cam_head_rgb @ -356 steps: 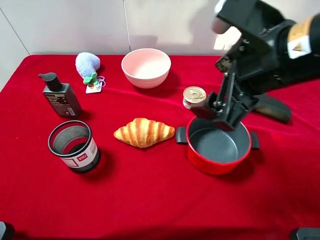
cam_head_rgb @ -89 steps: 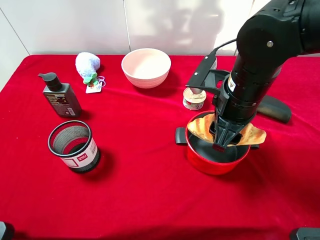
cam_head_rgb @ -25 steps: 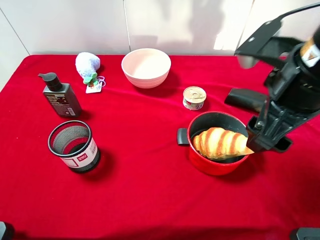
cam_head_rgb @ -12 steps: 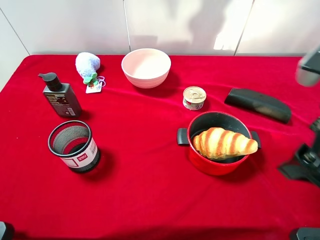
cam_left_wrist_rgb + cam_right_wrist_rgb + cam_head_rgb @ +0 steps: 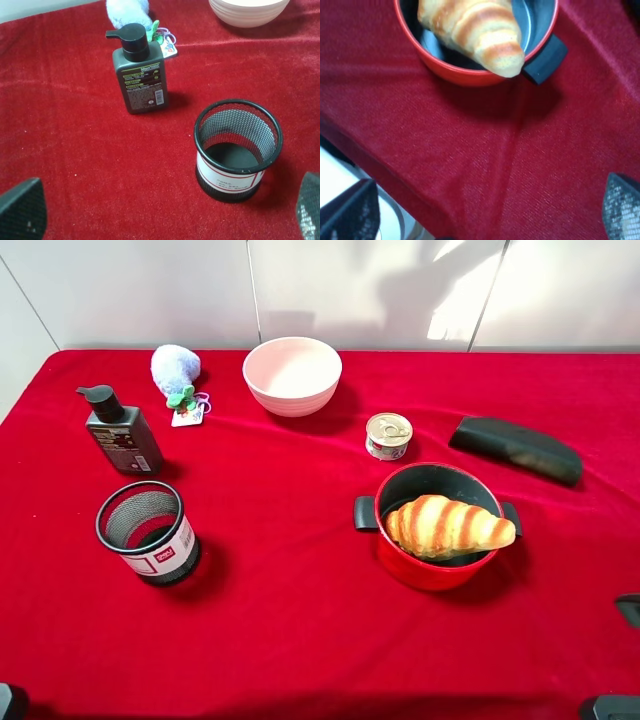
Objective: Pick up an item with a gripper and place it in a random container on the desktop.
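Mostly blurred, unreadable labels on bottle [image 5: 140, 80] and mesh cup [image 5: 236, 150].

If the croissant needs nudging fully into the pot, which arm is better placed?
Right. Its wrist view shows the croissant overhanging the red pot's rim nearby; the left wrist view shows the mesh cup and bottle, but no pot.

Velvety red cloth desktop [image 5: 300, 620]; glossy red pot [image 5: 430, 570], seemingly matt dark inside.
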`<state>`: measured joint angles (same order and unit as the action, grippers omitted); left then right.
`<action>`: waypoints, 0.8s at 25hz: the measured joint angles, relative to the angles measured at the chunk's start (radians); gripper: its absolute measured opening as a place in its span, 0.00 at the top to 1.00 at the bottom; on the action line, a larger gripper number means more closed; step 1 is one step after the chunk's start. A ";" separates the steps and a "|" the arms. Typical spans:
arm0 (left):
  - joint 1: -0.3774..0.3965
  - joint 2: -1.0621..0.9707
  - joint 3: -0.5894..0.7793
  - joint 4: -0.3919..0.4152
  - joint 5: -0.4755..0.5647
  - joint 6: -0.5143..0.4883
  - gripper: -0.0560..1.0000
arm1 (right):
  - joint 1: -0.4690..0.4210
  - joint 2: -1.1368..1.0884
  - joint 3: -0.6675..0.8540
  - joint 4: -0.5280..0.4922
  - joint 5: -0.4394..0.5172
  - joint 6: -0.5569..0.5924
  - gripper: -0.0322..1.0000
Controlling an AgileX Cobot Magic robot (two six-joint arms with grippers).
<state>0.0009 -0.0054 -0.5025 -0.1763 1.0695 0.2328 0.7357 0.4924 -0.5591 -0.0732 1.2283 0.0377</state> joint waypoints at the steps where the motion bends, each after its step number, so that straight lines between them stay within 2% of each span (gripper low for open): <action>1: 0.000 0.000 0.000 0.000 0.000 0.000 0.01 | 0.000 -0.028 0.008 0.000 0.001 0.002 0.30; 15: 0.000 0.000 0.000 0.000 0.000 0.000 0.01 | 0.000 -0.318 0.017 -0.043 -0.030 0.046 0.30; 20: 0.000 0.000 0.000 0.000 0.000 0.000 0.01 | 0.000 -0.395 0.023 -0.064 -0.070 0.078 0.30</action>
<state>0.0009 -0.0054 -0.5025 -0.1763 1.0695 0.2328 0.7357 0.0978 -0.5358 -0.1372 1.1584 0.1153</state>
